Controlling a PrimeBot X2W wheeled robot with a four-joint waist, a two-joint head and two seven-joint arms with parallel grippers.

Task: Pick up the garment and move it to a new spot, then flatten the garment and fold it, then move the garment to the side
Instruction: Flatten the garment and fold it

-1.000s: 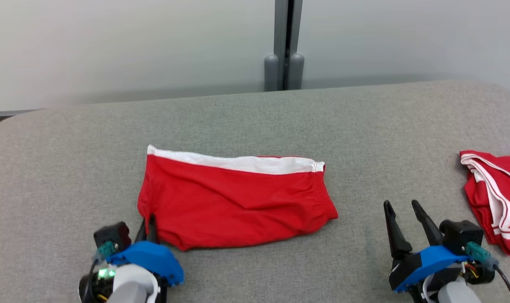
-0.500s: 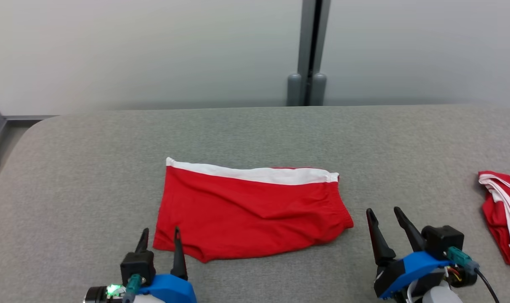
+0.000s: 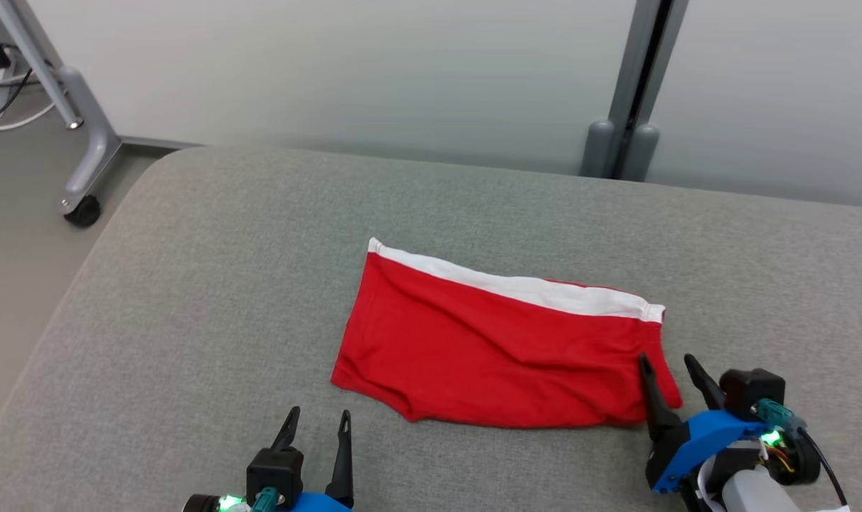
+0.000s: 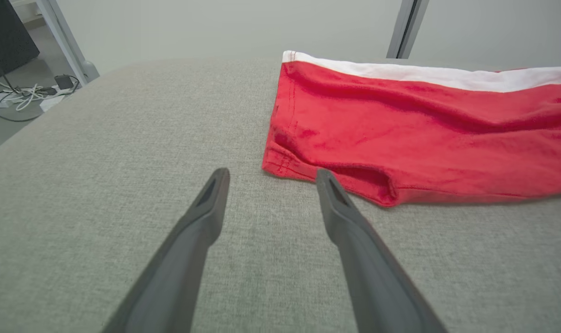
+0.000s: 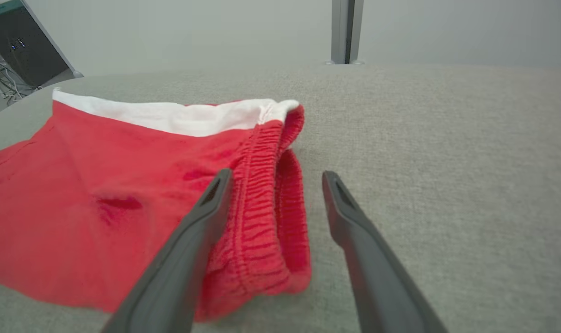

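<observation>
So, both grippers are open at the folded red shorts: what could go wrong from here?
1. The right gripper straddles the elastic waistband end of the red shorts; closing may catch only the top layer, opening the fold on lifting.
2. The left gripper sits short of the hem corner, over the grey padded table; closing there might miss, and a one-sided pull would skew the shorts.

— Where's the left gripper (image 3: 319, 419)?
— Near left, low, jaws spread wide, pointing toward the far side.
— And the right gripper (image 3: 667, 370)?
— Near right, jaws equally wide apart, angled slightly left.
</observation>
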